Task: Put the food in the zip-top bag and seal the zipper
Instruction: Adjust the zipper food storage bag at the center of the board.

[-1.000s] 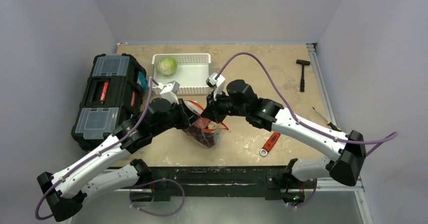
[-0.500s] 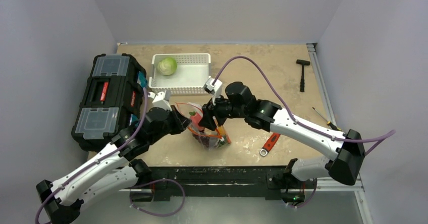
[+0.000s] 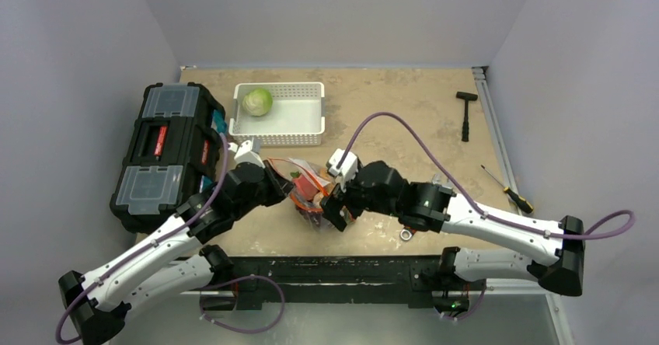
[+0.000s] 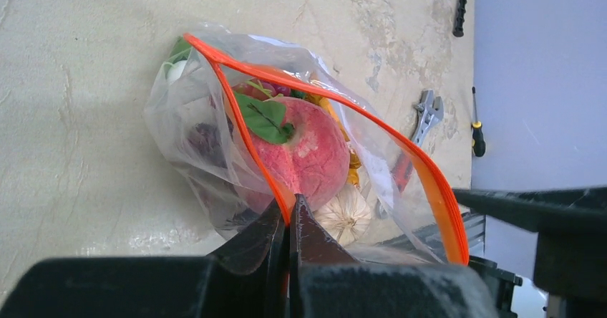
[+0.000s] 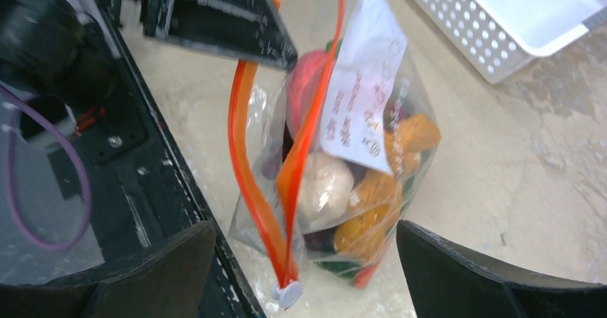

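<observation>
Wrench [image 3: 405, 235] lies nearest the front edge, its handle mostly hidden under the right arm so only the silver ring end and a bit of the jaw end show from above. Just beyond it the right gripper [image 5: 304, 232] has its jaws spread wide, one finger on each side of the zip-top bag [image 5: 358, 153], and holds nothing. Opposite it, the left gripper [image 4: 290, 203] has its jaws pressed together on the zipper [image 4: 250, 139], pinching one orange-red strip.

A black toolbox [image 3: 163, 151] stands at the left edge and a screwdriver [image 3: 513, 193] lies near the right edge. Behind the bag sits a white slotted basket [image 3: 276, 138] with a green cabbage [image 3: 257, 101] in its left end. A black hammer [image 3: 466, 112] lies far back on the right.

The tabletop [image 3: 388, 104] is tan, mottled and scuffed, with plain pale walls on three sides.

The bag sits between the two grippers, centre front of the table, with its long axis running roughly left to right. Its mouth gapes: the strips part at the left gripper and meet at a white slider [image 5: 290, 294] by the right gripper. The food [image 5: 372, 210] is inside, including a pink peach [image 4: 308, 153] and a white bulb [image 4: 347, 214].
</observation>
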